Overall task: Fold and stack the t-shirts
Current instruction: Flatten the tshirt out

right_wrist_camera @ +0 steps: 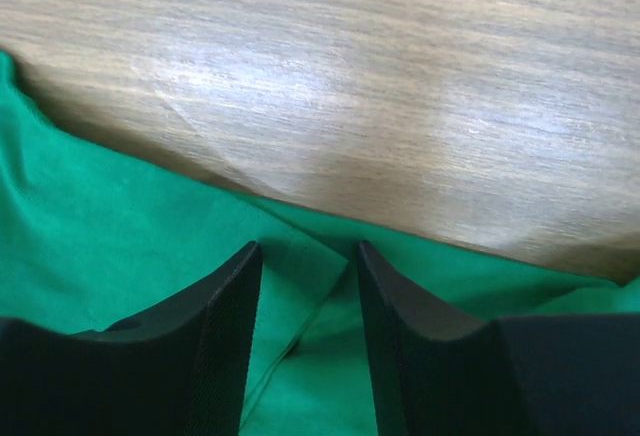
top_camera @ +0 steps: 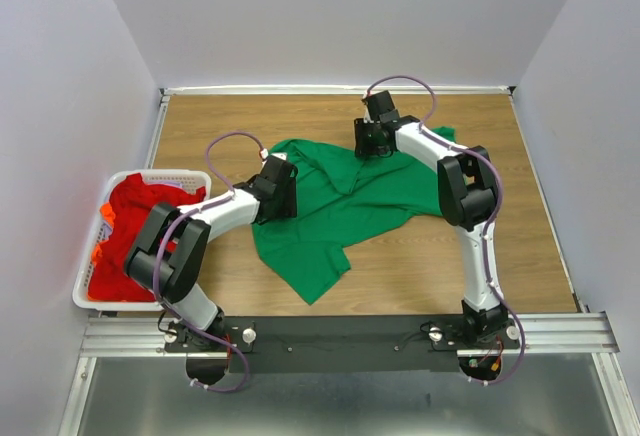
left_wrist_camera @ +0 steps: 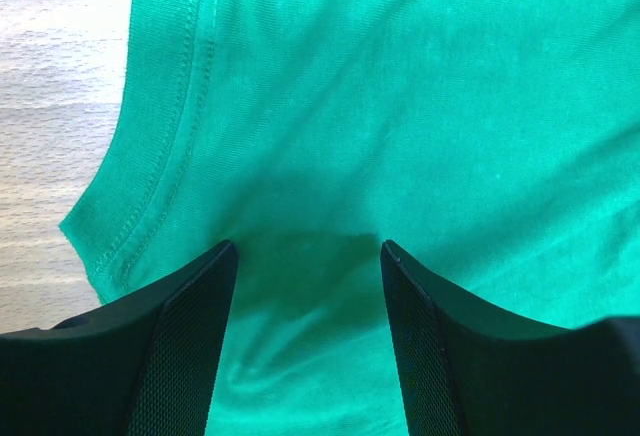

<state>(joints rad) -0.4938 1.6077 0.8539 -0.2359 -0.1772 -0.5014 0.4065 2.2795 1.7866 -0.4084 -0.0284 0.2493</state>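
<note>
Right gripper (right_wrist_camera: 306, 248): my jaws apart, astride shirt (right_wrist_camera: 120, 256) edge.
Left gripper (left_wrist_camera: 308, 246): spread over the shirt.
Shirt: light, limp; I grip no hems yet.

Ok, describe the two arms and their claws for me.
The left arm and right arm match: white links, bulky black joints, a thin purple cable looping along each. The left claw and right claw have black tapered fingers, mesh-textured inside.

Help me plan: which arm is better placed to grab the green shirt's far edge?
Likely right: right gripper straddles a fold at the far edge of the green shirt; left gripper hovers over its left side.
</note>
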